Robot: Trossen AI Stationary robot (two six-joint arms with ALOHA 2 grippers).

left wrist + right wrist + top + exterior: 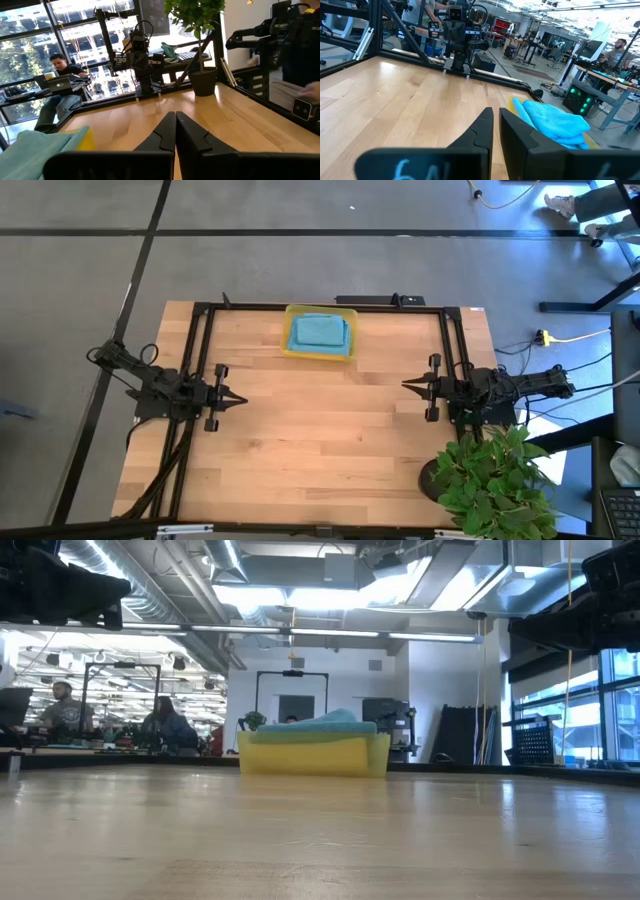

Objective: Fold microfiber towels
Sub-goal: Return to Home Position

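Observation:
A translucent yellow tray (290, 346) stands at the middle of the table's far edge. Teal-blue microfiber towels (318, 330) lie piled in it and rise above its rim (315, 753); the towels (322, 722) show only as a teal heap. My left gripper (240, 398) hovers shut over the table's left side, pointing level toward the right. My right gripper (408, 385) hovers over the right side, pointing left, its fingers (485, 125) shut but for a thin slit. Neither holds anything. The towels (555, 122) lie off to the side of both.
A potted green plant (495, 480) stands at the table's near right corner. Black frame rails (200, 340) run along the left, right and far edges. The bare wooden top (320, 440) spreads between the arms. People sit at desks (60, 715) beyond the table.

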